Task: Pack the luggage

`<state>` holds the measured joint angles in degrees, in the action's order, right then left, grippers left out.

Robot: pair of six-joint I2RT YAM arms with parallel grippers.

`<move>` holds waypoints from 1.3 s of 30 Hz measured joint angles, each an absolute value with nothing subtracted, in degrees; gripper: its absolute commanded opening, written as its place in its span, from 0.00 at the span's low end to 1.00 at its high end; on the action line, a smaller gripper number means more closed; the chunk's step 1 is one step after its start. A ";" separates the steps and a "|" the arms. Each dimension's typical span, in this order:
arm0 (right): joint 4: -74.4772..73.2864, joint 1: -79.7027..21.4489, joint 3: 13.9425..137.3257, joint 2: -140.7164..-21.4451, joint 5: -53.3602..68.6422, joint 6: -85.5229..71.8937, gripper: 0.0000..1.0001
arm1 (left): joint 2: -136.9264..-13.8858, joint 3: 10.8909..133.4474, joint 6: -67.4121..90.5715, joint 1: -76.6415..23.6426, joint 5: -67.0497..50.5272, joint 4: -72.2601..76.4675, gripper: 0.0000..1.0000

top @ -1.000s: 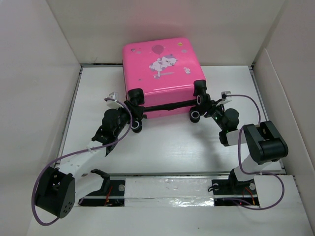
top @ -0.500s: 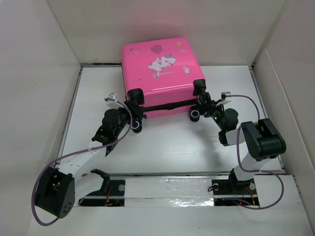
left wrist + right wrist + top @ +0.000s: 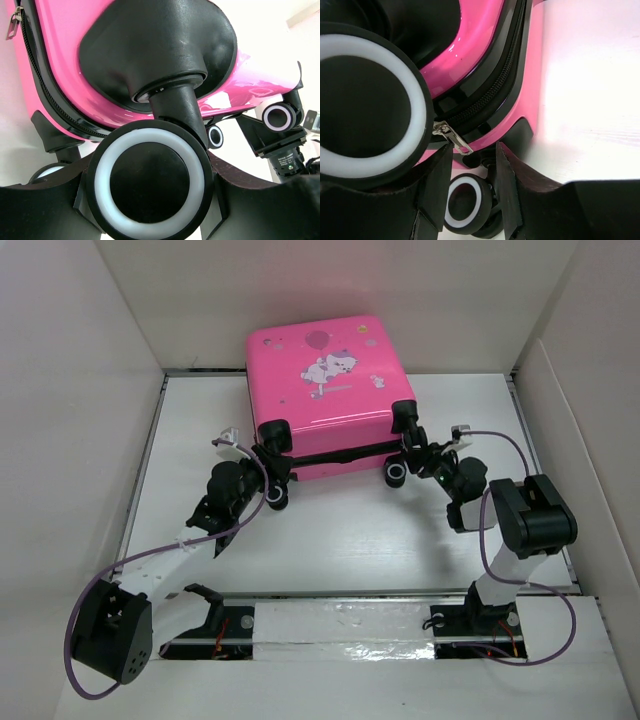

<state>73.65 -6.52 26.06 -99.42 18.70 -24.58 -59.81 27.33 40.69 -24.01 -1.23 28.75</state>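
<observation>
Each arm is made of white links and black joint housings. The left arm (image 3: 160,565) has a big black block-like housing (image 3: 112,628) at the end far from its gripper, and the right arm (image 3: 492,585) carries a similar one (image 3: 530,520). A thin purple cable (image 3: 67,655) runs to a small white connector (image 3: 230,438) just behind the left gripper (image 3: 272,478). The right cable (image 3: 512,445) looks the same. The fingers (image 3: 435,185) are dark, matte and angular.

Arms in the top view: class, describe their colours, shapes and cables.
Both the left arm and right arm have white links joined by chunky black housings. A thin purple cable loops along each. Their fingers are black and wedge-shaped.
</observation>
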 measured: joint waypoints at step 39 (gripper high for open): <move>71.35 -5.13 29.63 -100.75 22.96 -30.74 0.52 | -59.51 27.00 40.23 -23.57 0.99 28.84 0.00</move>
